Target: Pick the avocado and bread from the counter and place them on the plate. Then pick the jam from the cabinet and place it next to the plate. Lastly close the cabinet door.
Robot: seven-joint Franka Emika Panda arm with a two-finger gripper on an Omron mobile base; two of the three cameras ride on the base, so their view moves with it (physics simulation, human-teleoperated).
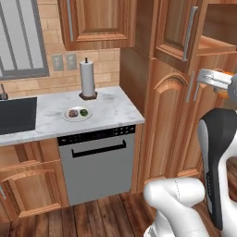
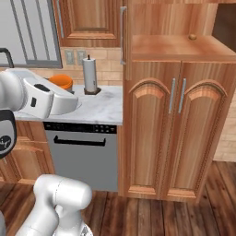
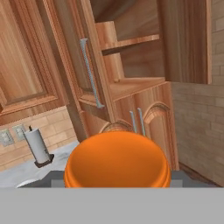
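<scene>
Between my tool's (image 3: 117,183) fingers sits the jam (image 3: 117,159), pinched.
Held up in air beside the open cabinet (image 3: 131,87); avocado (image 1: 84,112) and bread (image 1: 72,113) lie on the plate (image 1: 77,118) on the bench (image 1: 111,109).

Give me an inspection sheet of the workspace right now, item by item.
Surface: marble counter, bare apart from the items below.
Job's things: avocado and bread lie together on the plate; jam is held in the gripper, off the shelf; cabinet upper doors stand open, lower doors closed.
Clutter: paper towel roll upright at the counter's back.
Grippers: closed on the jam.
Cables: nothing seen.
Surroundings: dishwasher under the counter, sink at left, window, wall outlets, wood floor.
</scene>
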